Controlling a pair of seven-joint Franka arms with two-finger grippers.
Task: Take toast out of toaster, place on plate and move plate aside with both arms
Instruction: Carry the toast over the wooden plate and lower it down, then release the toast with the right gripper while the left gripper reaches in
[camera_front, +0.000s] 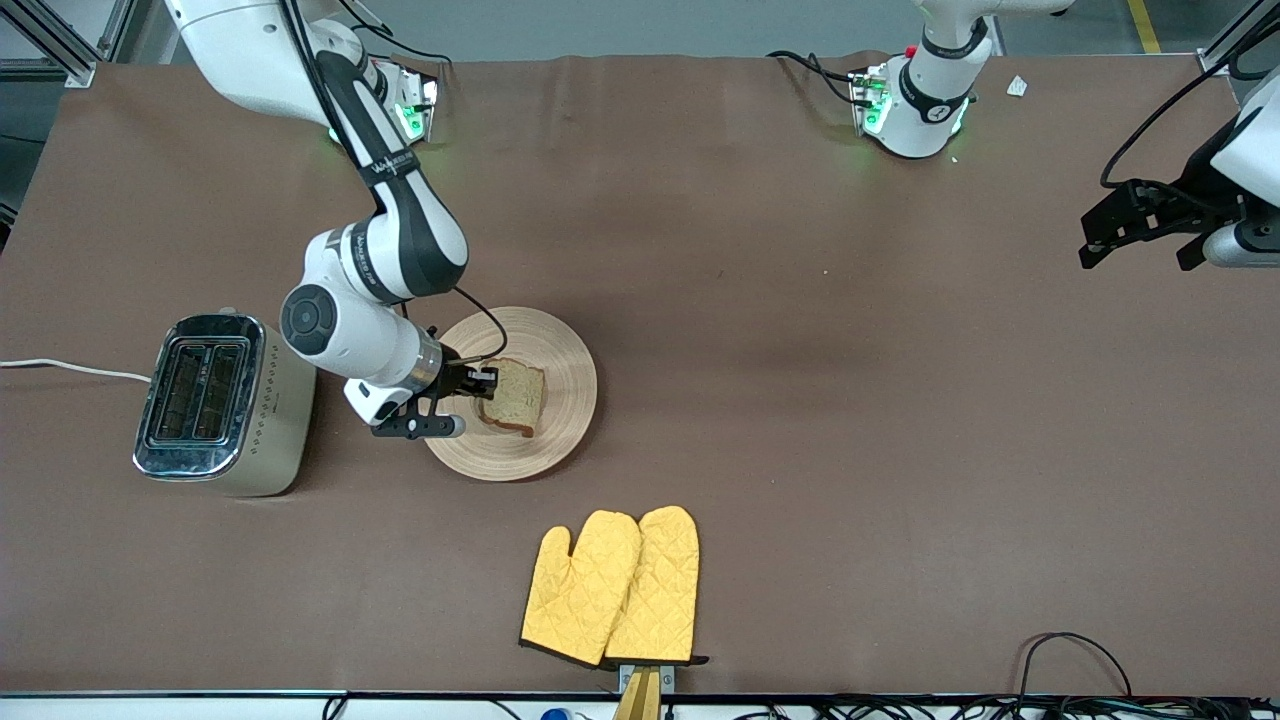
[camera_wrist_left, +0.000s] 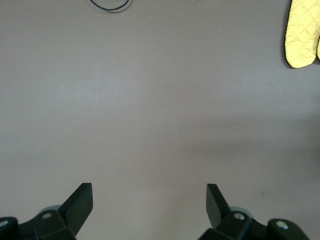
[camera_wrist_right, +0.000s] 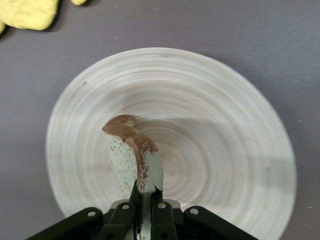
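The round beige wooden plate lies beside the toaster. My right gripper is shut on the toast, a light brown slice with a darker crust, and holds it over the plate. In the right wrist view the toast stands on edge between the fingers above the plate. My left gripper is open and empty, waiting in the air at the left arm's end of the table. In the left wrist view the left gripper shows both fingers wide apart over bare table.
A silver two-slot toaster stands at the right arm's end of the table, its cord running off the edge. Two yellow oven mitts lie nearer the front camera than the plate, and show in both wrist views.
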